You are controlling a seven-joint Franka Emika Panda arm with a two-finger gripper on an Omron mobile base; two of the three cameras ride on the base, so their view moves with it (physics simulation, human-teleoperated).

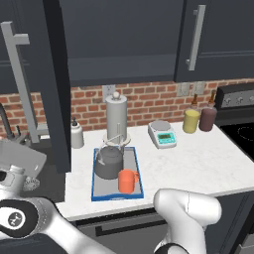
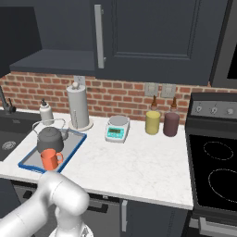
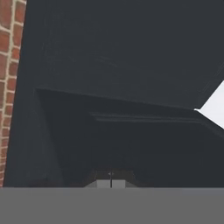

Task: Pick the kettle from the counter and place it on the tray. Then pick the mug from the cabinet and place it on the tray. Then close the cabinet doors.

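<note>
Kettle (image 1: 108,162) & mug (image 1: 127,181) are seen set on tray (image 1: 139,173), lower centre of left base view; cabinet door (image 1: 57,84) is left open, upper left; gripper (image 3: 110,181) is clenched, empty.

The mug (image 1: 127,180) hides the kettle's (image 1: 108,161) lower right side, and the open cabinet door (image 1: 53,84) is cut off up top.

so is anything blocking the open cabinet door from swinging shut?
Nothing visible. The open door stands edge-on at the cabinet's left side. The kettle and mug sit low on the tray, and the paper towel roll tops out below the cabinet's bottom edge. The shut gripper faces a dark cabinet panel up close.
</note>
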